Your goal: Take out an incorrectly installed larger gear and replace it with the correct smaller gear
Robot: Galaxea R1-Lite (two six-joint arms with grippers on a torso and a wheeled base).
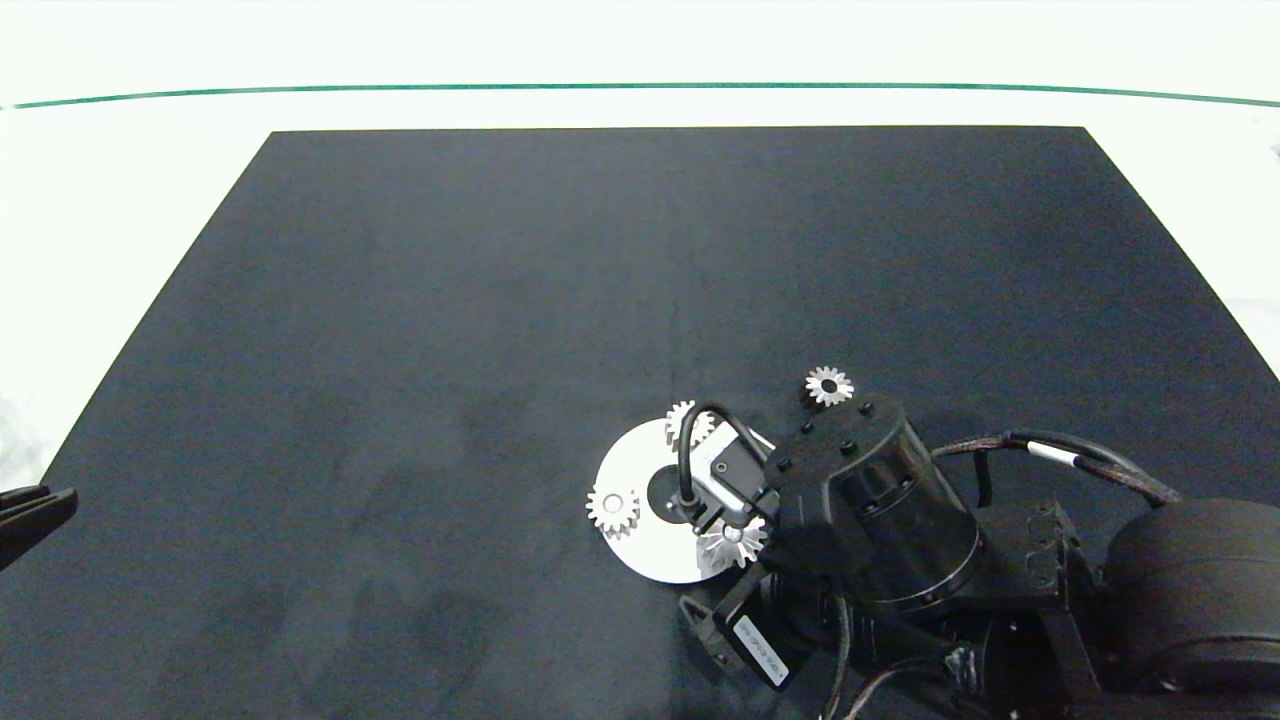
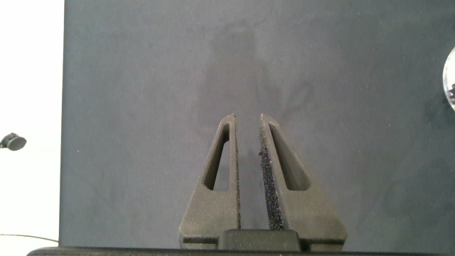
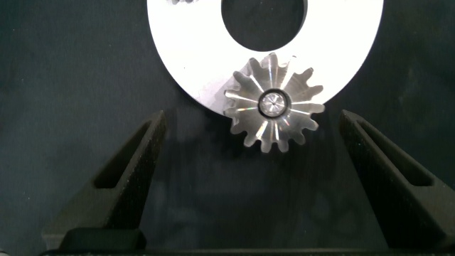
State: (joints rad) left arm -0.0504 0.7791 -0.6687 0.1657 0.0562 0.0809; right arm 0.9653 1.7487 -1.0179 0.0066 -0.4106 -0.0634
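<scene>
- Looking down from the head view, a white round plate (image 1: pixel 625 560) lies on the black mat (image 1: pixel 500 300) and carries gears on pins near its rim. The larger gear (image 1: pixel 731 543) sits at the plate's near-right edge, and its teeth reach out past the rim. Two small blunt-toothed gears stand at other places on the rim, one (image 1: pixel 612 510) at the left and one (image 1: pixel 688 422) at the far side, half hidden by a cable. The smaller gear (image 1: pixel 829 385) lies loose on the mat, beyond the plate on its right, just beside the arm's housing; I judge it waits there as the replacement. The right arm covers the plate's right part, and its gripper can be seen only in part from here. The left gripper (image 1: pixel 35 515) is parked at the mat's left edge, well apart from the plate.
- In the left wrist view, the left gripper (image 2: pixel 249 171) has its fingers almost together, with nothing between them, over bare mat. Only a small piece of the plate's rim (image 2: pixel 450 75) shows at the edge.
- In the right wrist view, the right gripper (image 3: pixel 252 185) is spread wide, one finger on each side of the larger gear (image 3: pixel 274 103), touching nothing. The gear is still on its pin, whose end shows in the bore. This placing looks like a line-up for gripping the gear across its teeth and lifting it off.
</scene>
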